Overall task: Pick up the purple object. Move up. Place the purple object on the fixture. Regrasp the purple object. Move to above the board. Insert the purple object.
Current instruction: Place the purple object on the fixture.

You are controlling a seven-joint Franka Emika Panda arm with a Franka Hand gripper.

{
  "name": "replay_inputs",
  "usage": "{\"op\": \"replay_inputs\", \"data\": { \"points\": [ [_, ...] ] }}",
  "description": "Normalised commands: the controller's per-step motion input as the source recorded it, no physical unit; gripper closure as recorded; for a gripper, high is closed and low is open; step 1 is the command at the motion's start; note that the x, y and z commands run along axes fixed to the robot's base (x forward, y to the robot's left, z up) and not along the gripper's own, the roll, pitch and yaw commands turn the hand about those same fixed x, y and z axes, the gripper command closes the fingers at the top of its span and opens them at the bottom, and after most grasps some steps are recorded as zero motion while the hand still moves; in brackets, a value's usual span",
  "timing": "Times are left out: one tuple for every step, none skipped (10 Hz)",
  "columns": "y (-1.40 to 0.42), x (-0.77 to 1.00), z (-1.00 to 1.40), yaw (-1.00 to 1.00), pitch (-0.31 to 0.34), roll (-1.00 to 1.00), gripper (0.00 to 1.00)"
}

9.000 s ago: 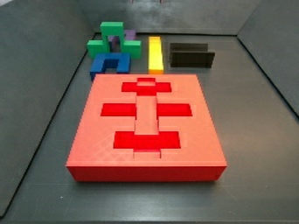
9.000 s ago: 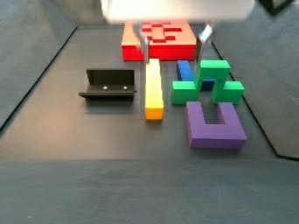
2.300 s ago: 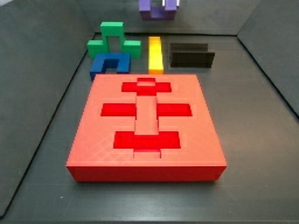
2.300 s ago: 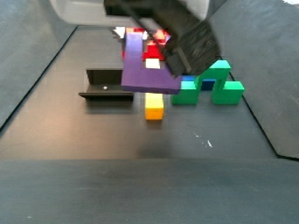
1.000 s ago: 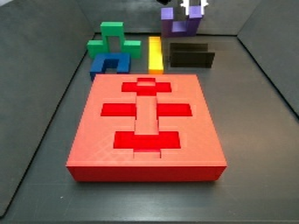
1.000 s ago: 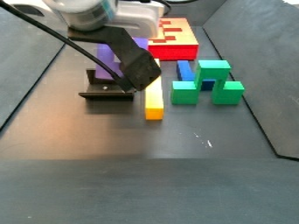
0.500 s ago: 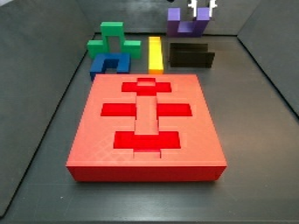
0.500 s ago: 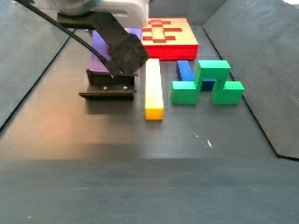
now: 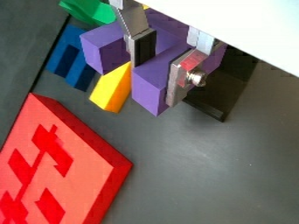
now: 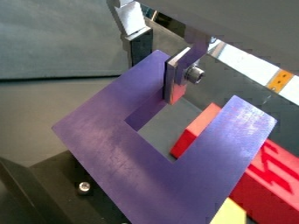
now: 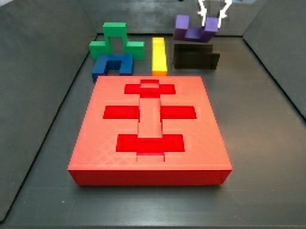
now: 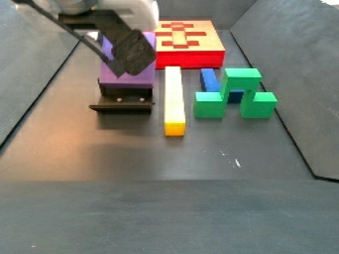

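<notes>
My gripper [image 9: 162, 61] is shut on the purple object [image 9: 146, 74], a U-shaped block, with one silver finger on each side of one prong. In a wrist view the purple object [image 10: 128, 153] fills the frame below the gripper [image 10: 160, 63]. In both side views the gripper [image 11: 208, 25] [image 12: 122, 52] holds the purple object [image 11: 189, 29] [image 12: 111, 72] right over the black fixture [image 11: 195, 59] [image 12: 122, 100]. I cannot tell whether the block touches the fixture. The red board [image 11: 149, 125] [image 12: 189, 38] lies apart from them.
A yellow bar [image 11: 159, 54] [image 12: 172, 99] lies beside the fixture. A blue U-shaped block [image 11: 111, 64] [image 12: 209, 81] and a green block [image 11: 116, 38] [image 12: 236, 91] lie beyond the bar. Dark walls enclose the floor.
The gripper has carried the purple object from beside the yellow bar over to the fixture and lowered it close to the fixture's top. The other pieces have not moved.
</notes>
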Motion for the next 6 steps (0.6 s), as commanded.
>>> {"op": "replay_inputs", "data": {
  "points": [
    [0.0, 0.58, -0.19, -0.04, -0.043, -0.14, 1.0],
    [0.0, 0.47, -0.14, 0.0, -0.006, -0.15, 1.0],
    [0.0, 0.36, -0.13, 0.0, -0.009, -0.12, 1.0],
    [0.0, 0.27, -0.22, 0.05, -0.086, -0.09, 1.0],
    [0.0, 0.3, -0.18, 0.04, -0.057, -0.12, 1.0],
    [0.0, 0.18, -0.16, 0.0, -0.031, -0.05, 1.0]
  ]
}}
